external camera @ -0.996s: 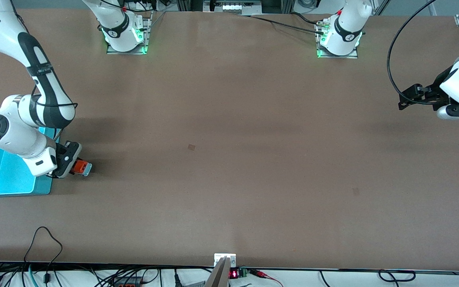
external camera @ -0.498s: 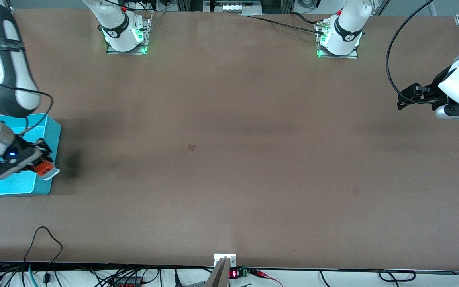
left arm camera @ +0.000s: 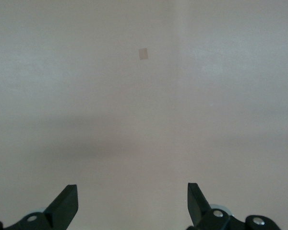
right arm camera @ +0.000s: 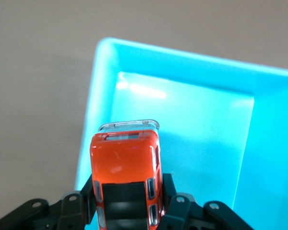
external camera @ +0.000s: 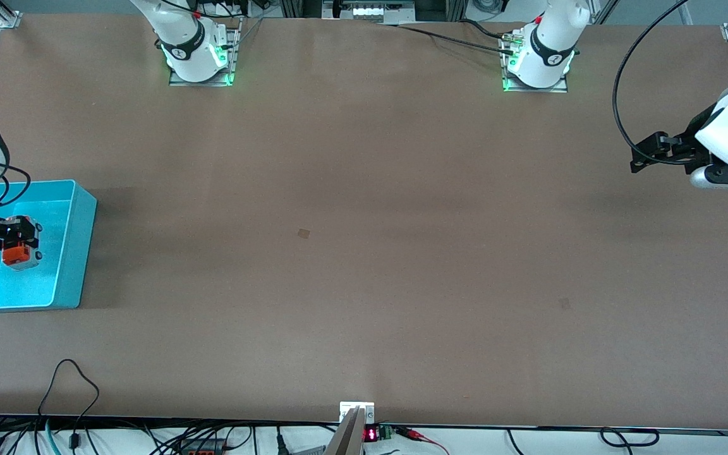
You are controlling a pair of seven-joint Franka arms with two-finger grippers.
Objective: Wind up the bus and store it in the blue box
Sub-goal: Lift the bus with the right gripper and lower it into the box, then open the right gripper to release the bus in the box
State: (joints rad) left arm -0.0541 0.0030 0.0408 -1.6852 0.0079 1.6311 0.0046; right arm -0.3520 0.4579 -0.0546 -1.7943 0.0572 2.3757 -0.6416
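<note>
The small orange-red bus (external camera: pixel 16 251) with a partly black roof hangs in my right gripper (external camera: pixel 15 243), which is shut on its sides over the inside of the blue box (external camera: pixel 83 249). In the right wrist view the bus (right arm camera: pixel 125 160) sticks out past the gripper (right arm camera: pixel 128 194), its silver end over the box's lighter floor (right arm camera: pixel 206 139). The box stands at the right arm's end of the table. My left gripper (external camera: pixel 641 156) waits open above bare table at the left arm's end. In its wrist view the left gripper (left arm camera: pixel 132 203) has nothing between its fingers.
Two small dark square marks lie on the brown tabletop, one near the middle (external camera: pixel 303 233) (left arm camera: pixel 143 53) and one toward the left arm's end (external camera: pixel 564 303). A black cable loop (external camera: pixel 73 379) and a metal bracket (external camera: pixel 356 414) sit at the table's edge nearest the front camera.
My right gripper has carried the bus from above the table beside the box, over the wall, to above the box's inside. The left arm has not moved.
</note>
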